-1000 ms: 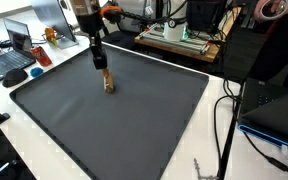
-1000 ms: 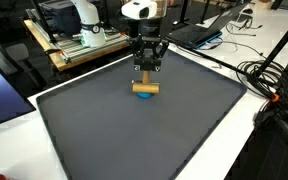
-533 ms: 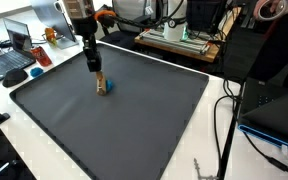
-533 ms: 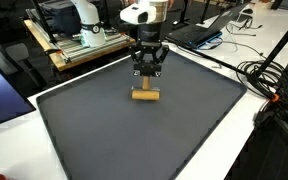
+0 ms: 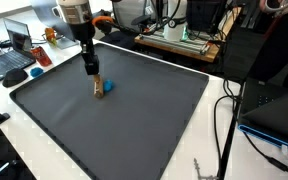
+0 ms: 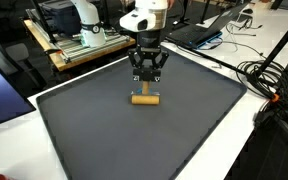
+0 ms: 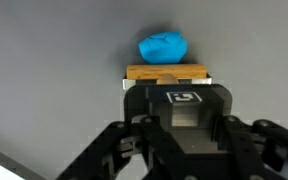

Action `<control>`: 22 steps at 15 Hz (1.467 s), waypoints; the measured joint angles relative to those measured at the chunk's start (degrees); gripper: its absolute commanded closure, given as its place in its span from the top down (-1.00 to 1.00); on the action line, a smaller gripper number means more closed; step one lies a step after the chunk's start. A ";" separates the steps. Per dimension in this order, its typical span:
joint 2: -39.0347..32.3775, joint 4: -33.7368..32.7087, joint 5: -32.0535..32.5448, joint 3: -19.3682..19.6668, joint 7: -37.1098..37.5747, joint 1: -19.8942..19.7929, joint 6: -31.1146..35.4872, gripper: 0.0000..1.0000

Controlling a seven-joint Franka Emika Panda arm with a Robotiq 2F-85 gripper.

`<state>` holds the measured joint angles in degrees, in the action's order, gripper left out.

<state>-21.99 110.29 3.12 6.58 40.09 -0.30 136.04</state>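
My gripper hangs over the far middle of a dark grey mat, shut on a small wooden roller that lies crosswise at its fingertips, low over the mat. In an exterior view the gripper comes down from above onto the roller, and a small blue lump lies on the mat right beside it. The wrist view shows the roller just past the gripper, with the blue lump beyond it. Whether roller and lump touch I cannot tell.
The mat lies on a white table. A laptop and a dark mouse-like thing sit beside it, electronics behind, cables along one side. A wooden stand with gear and cables border the mat.
The gripper has carried the wooden roller a short way across the mat, away from the blue lump, which stayed put and now shows beside the roller in an exterior view.
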 measured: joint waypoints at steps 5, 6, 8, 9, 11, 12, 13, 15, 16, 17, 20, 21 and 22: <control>-0.03 0.34 -0.44 0.54 0.75 -0.02 2.34 -0.57; -0.04 0.54 -0.63 0.79 1.07 -0.03 3.55 -0.57; -0.02 0.58 -0.78 1.36 1.31 -0.05 5.20 -0.57; 0.06 0.59 -0.78 1.58 1.28 -0.07 5.33 -0.57; 0.36 0.60 -0.78 1.91 0.99 -0.12 5.12 -0.57; 0.57 0.61 -0.78 1.93 0.57 -0.22 4.70 -0.57; 0.86 0.62 -0.91 1.93 -0.05 -0.30 4.08 -0.57; 1.67 0.66 -1.81 1.86 -1.80 -0.40 2.25 -0.57; 2.08 0.66 -2.16 1.85 -2.60 -0.40 1.22 -0.57; 2.52 0.67 -2.54 1.81 -3.36 -0.40 0.21 -0.57; 3.61 0.67 -4.07 1.51 -5.75 -0.42 -2.13 -0.57; 3.82 0.67 -4.62 1.33 -6.59 -0.42 -2.71 -0.57; 3.94 0.67 -5.02 1.10 -7.19 -0.41 -3.25 -0.57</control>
<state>-18.04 110.96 -1.90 7.69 32.90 -0.71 132.80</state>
